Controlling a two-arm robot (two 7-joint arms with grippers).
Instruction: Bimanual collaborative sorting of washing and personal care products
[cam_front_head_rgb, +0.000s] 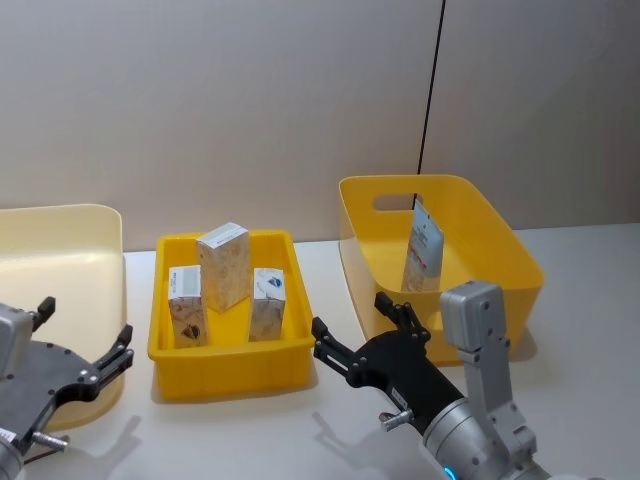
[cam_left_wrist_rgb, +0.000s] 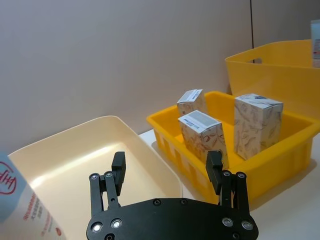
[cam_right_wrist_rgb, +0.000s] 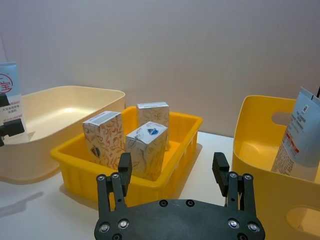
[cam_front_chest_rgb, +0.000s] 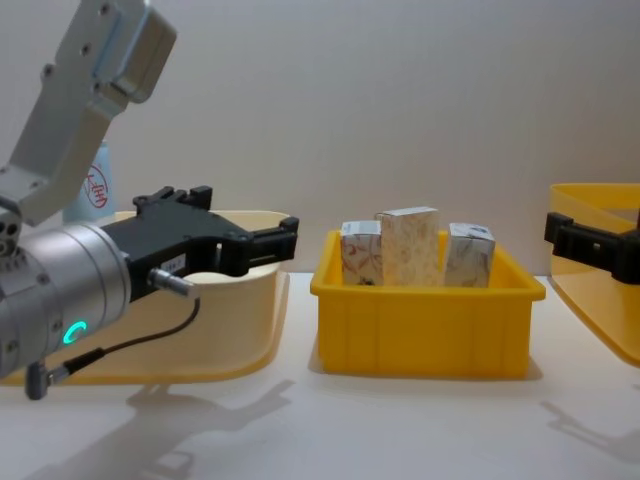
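Marbled cartons (cam_front_head_rgb: 223, 265), 3, inside yellow tray (cam_front_head_rgb: 230, 368)

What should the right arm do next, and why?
Probably ease the right gripper forward and toward the robot's left, over the nearest marbled carton in the small yellow tray. Its jaws are open and empty, just off the tray's right side, and three cartons stand upright there. The left gripper hangs open near the cream tub.
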